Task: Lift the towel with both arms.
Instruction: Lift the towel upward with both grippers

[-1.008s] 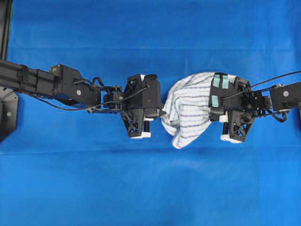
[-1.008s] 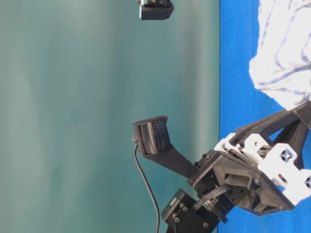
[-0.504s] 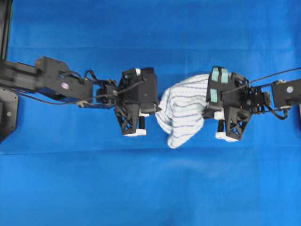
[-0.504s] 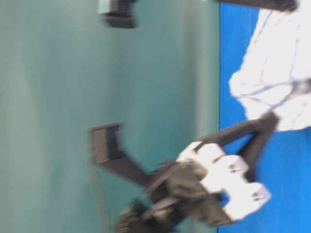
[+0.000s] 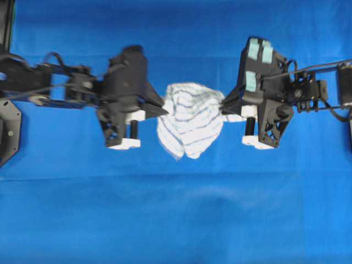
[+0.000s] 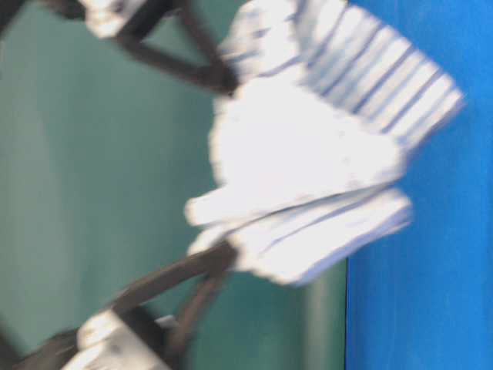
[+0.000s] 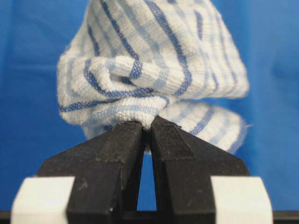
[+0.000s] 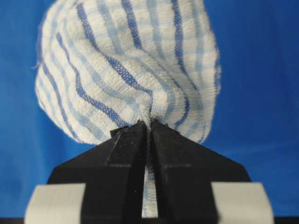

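Observation:
The towel [image 5: 188, 120], white with thin blue and grey check stripes, hangs bunched in the air between my two grippers, clear of the blue table covering [image 5: 176, 220]. My left gripper [image 5: 164, 109] is shut on its left edge; in the left wrist view the tips [image 7: 148, 126] pinch a fold of the towel [image 7: 149, 70]. My right gripper [image 5: 224, 105], on the arm with teal pads [image 5: 258, 52], is shut on its right edge; in the right wrist view the tips [image 8: 149, 125] clamp the towel [image 8: 131, 65]. The table-level view shows the towel [image 6: 308, 146] blurred, held off the covering.
The blue covering [image 8: 261, 93] lies under everything. A dark mount [image 5: 8, 132] sits at the left edge of the overhead view. The table-level view shows a plain teal-green backdrop [image 6: 77, 193].
Both grippers have risen with the towel and shifted to the left. The towel has come off the covering and now hangs between them.

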